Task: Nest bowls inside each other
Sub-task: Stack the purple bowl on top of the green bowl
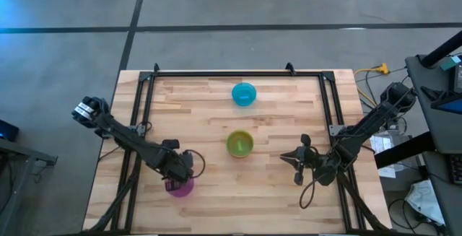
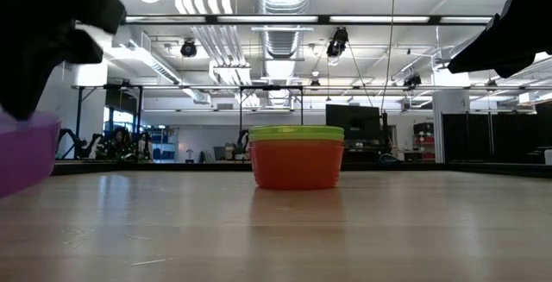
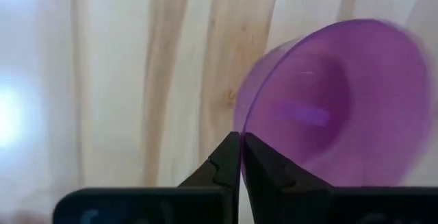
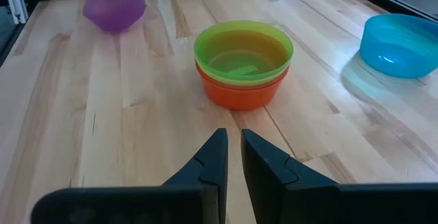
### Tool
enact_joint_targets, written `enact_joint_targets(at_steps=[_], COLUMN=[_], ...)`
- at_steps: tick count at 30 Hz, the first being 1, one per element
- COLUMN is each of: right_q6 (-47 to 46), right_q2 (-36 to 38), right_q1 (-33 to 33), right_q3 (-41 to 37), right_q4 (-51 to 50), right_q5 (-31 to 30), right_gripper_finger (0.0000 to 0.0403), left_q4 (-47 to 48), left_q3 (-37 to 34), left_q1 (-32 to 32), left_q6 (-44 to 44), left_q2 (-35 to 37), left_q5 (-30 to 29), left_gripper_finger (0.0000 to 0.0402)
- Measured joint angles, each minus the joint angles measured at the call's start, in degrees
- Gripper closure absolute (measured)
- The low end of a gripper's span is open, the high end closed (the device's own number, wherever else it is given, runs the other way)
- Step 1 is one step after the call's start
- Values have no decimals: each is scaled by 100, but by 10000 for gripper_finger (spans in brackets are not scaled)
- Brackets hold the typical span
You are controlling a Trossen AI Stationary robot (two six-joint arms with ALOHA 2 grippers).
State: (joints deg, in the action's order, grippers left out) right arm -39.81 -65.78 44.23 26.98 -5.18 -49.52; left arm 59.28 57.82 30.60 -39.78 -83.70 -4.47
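A purple bowl point(image 1: 180, 187) is near the table's near-left part, held by my left gripper point(image 1: 177, 168); it also shows in the left wrist view point(image 3: 328, 107), at the low view's left edge point(image 2: 21, 157) and in the right wrist view point(image 4: 115, 8). A green bowl point(image 1: 240, 143) sits nested in an orange bowl point(image 2: 296, 163) at the table's middle. A blue bowl point(image 1: 244, 94) stands alone toward the far edge. My right gripper point(image 1: 294, 158) waits right of the green bowl, its fingers almost together point(image 4: 234, 155), touching nothing. Yellow and pink bowls are not in view. My left gripper is shut on the purple bowl's rim point(image 3: 241, 129), pinched between the two fingers, one inside the bowl and one outside. The fingers come from above, pointing almost straight down. The bowl hangs tilted in the hold and, in the low view, seems lifted clear of the table.
A black frame point(image 1: 231, 73) runs along the table's far edge and down both sides. Bare wood lies between the purple bowl and the green-orange stack, and along the near edge. Cables and equipment stand off the table's right side point(image 1: 426, 120).
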Motion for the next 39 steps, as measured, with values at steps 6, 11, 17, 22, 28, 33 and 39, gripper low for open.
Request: enact_joint_targets(at_steps=[6, 11, 17, 22, 28, 33, 39], right_q6=[19, 24, 28, 37, 86, 106, 109], right_q2=[0, 0, 0, 0, 0, 0, 0], right_q1=[0, 0, 0, 0, 0, 0, 0], right_q3=[0, 0, 0, 0, 0, 0, 0], right_q4=[1, 7, 7, 5, 7, 6, 4], right_q5=[0, 0, 0, 0, -1, -1, -2], right_gripper_finger=[365, 365, 365, 365, 365, 365, 365], left_q4=[756, 1283, 1530, 1439, 97, -1240, -1639], left_q3=[748, 1431, 2017, 2189, 2272, 2286, 2516], left_q1=[-279, -471, -612, -775, -1421, -2240, -3313], left_q6=[456, 752, 1089, 1361, 2348, 3319, 3743], left_q2=[324, 437, 433, 428, 424, 388, -20], left_q5=[-80, -308, -449, -573, -393, 490, 1624], left_gripper_finger=[401, 401, 401, 401, 401, 401, 401])
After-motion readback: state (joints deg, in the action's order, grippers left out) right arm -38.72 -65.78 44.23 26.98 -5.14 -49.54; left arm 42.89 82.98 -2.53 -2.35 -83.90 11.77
